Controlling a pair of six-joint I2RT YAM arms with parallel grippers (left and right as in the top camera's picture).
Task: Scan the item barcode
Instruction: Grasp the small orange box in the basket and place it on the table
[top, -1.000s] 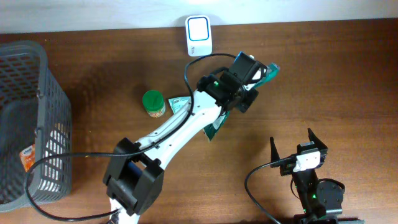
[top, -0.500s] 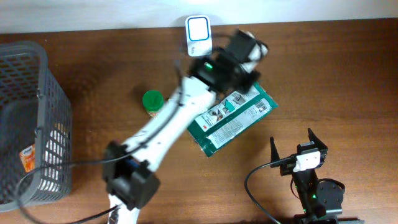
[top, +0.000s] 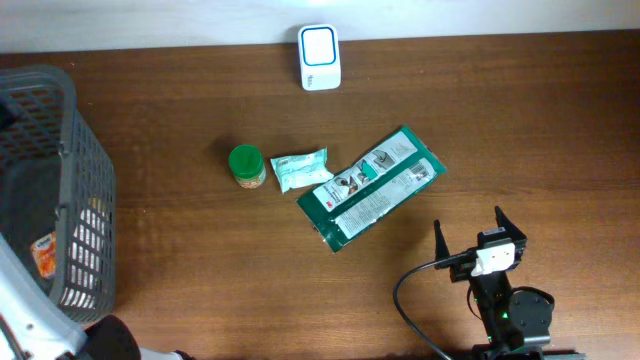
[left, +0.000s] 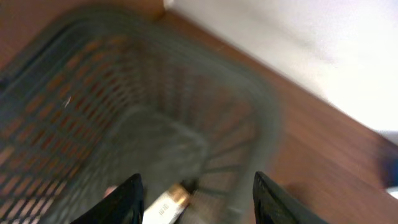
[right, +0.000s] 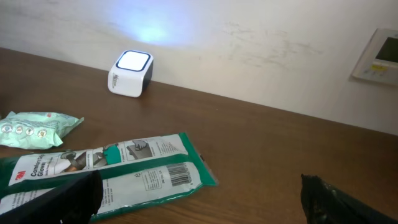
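Observation:
A green and white package (top: 372, 187) lies flat on the table, its barcode (right: 174, 174) facing up. The white scanner (top: 319, 45) stands at the table's back edge, its top lit (right: 130, 73). My left gripper (left: 199, 202) hangs open over the grey mesh basket (left: 93, 112), nothing between its fingers; the view is blurred. A white and gold item (left: 168, 202) lies on the basket floor below it. My right gripper (top: 480, 240) rests open near the front right, just short of the package (right: 106, 171).
A green-lidded jar (top: 246, 165) and a small pale green packet (top: 300, 170) sit left of the package. The basket (top: 50, 200) fills the left edge, with more items inside. A wall panel (right: 379, 56) hangs at the right.
My left gripper opened and let go of the green package, which now lies flat on the table. The left arm swung from the scanner across to the basket. The right arm stayed still.

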